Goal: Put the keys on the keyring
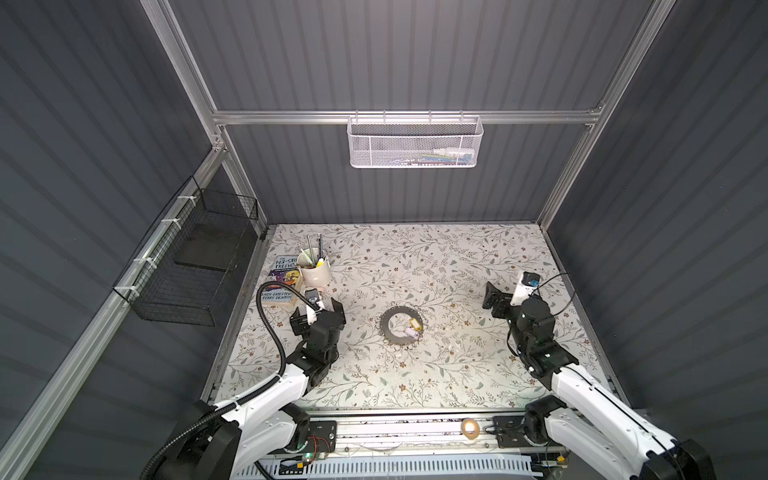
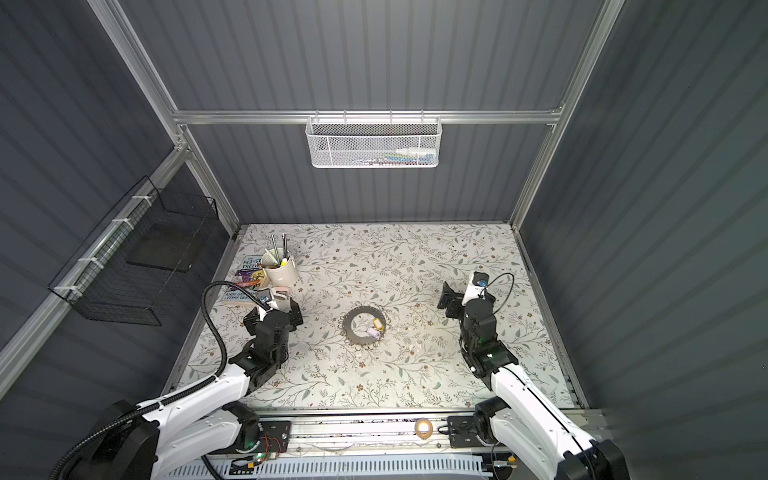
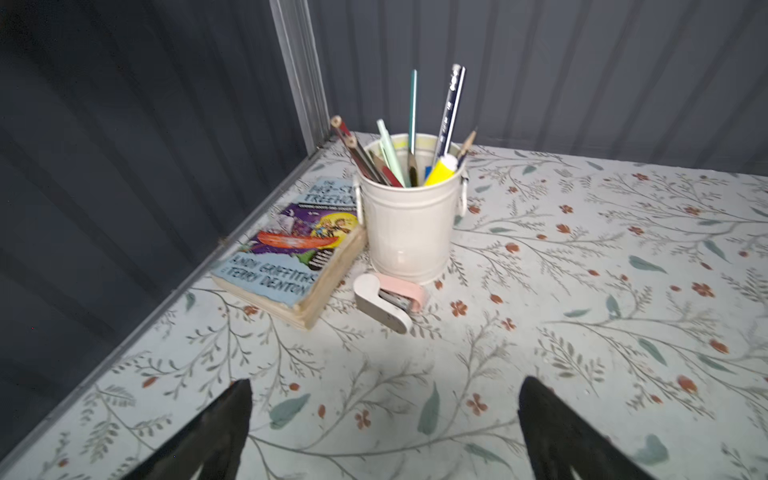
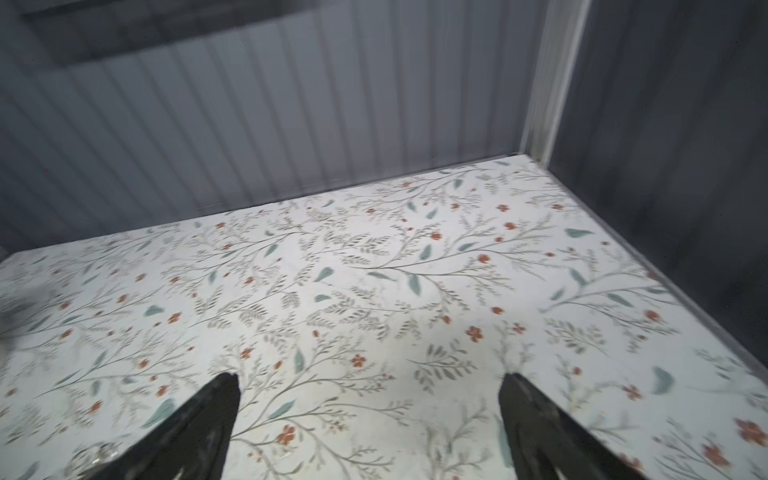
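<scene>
White shells, black joints cover left arm and right arm; a seemingly corrugated hose follows the left.

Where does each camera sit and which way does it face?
Top views: overhead by the robot's bases, looking down at the table, keyring mid-table; both arms show.
Left wrist: on left arm, facing far-left corner, pencil cup, book; open left gripper fingertips show.
Right wrist: on right arm, facing far-right corner, table and walls; open right gripper fingertips show.
Shared: pencil cup and book appear in both top views too.
</scene>
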Available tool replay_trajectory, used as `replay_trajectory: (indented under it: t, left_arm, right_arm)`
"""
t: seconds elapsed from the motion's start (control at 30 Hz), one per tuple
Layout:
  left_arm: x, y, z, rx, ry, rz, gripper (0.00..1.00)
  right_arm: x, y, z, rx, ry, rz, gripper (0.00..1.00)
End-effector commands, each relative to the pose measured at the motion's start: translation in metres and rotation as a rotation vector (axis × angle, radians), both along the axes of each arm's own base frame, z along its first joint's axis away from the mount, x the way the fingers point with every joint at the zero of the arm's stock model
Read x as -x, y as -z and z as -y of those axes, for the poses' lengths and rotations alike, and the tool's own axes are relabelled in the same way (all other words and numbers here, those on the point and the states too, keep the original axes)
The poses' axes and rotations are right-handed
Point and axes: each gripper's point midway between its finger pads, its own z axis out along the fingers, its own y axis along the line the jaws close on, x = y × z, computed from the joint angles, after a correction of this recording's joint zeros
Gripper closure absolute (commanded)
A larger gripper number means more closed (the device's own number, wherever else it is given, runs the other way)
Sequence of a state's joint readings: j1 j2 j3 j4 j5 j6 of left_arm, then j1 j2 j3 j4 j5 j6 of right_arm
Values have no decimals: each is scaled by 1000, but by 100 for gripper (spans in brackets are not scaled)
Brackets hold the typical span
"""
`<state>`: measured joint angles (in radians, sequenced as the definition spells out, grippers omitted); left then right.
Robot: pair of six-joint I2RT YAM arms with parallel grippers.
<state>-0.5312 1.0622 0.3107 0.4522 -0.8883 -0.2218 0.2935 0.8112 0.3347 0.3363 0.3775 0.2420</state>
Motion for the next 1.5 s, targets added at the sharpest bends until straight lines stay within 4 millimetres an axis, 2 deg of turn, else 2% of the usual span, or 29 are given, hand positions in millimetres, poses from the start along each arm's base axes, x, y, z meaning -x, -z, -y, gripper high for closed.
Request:
replay_trajectory:
  t: [0.0,0.13,0.17,0.2,0.27,0.3,0.37,0.47,0.5,0.57,0.63,0.7,0.77,0.8,0.9,0.93,0.97,1.07,1.13,1.2,1.27,1.33,1.47]
  left_arm:
    - [-6,-7,-29,-85,-112,38,0]
    - [-19,33,-54,-9,-117,12,0]
    - [-23,31,-54,-3,-104,62,0]
    - [-28,31,-46,-5,-46,79,0]
    - [-48,33,-38,-60,7,35,0]
    - [-55,37,-32,-82,41,-9,0]
    - [-59,36,-34,-108,36,3,0]
    - [-57,48,-41,-100,29,65,0]
    - [-61,44,-41,-128,43,115,0]
    - [-65,56,-32,-118,99,42,0]
    - [-74,66,-35,-97,85,-15,0]
    - [-84,69,-35,-108,90,-36,0]
    - [-86,74,-33,-95,105,-79,0]
    - [-89,70,-36,-102,89,-53,0]
    - [-95,78,-45,-71,55,-119,0]
    - [-97,79,-47,-54,58,-119,0]
    - [-98,80,-53,-22,55,-120,0]
    - [-98,82,-55,-12,56,-124,0]
    - [-98,82,-55,-6,57,-132,0]
    - [-98,82,-55,-7,58,-126,0]
    - [-97,80,-57,-13,50,-117,0]
    - [-97,80,-56,-15,54,-118,0]
    - [-98,80,-54,-19,62,-118,0]
  right_arm:
    - [7,-2,36,32,151,65,1]
    - [13,8,66,102,291,60,1]
    - [14,12,71,114,313,63,1]
    - [14,15,75,115,326,69,1]
    - [14,25,82,109,348,67,1]
    - [12,31,84,109,354,56,1]
    - [8,38,88,127,364,48,1]
    - [-1,38,78,138,304,52,1]
    - [-3,37,79,142,308,58,1]
    - [-10,37,79,161,298,69,1]
    - [-19,37,73,183,255,77,1]
    - [-30,39,67,199,212,75,1]
    - [-34,44,73,177,216,120,1]
    - [-34,42,73,187,212,157,1]
    - [-39,56,66,159,138,64,1]
    - [-45,64,68,140,130,24,1]
    - [-55,63,73,133,140,45,1]
    - [-63,74,76,94,123,-69,1]
    - [-63,70,78,105,134,0,1]
    - [-63,75,79,84,133,-64,1]
    - [-64,70,80,98,135,-5,1]
    - [-62,74,79,89,134,-44,1]
    - [-61,71,78,99,125,-8,1]
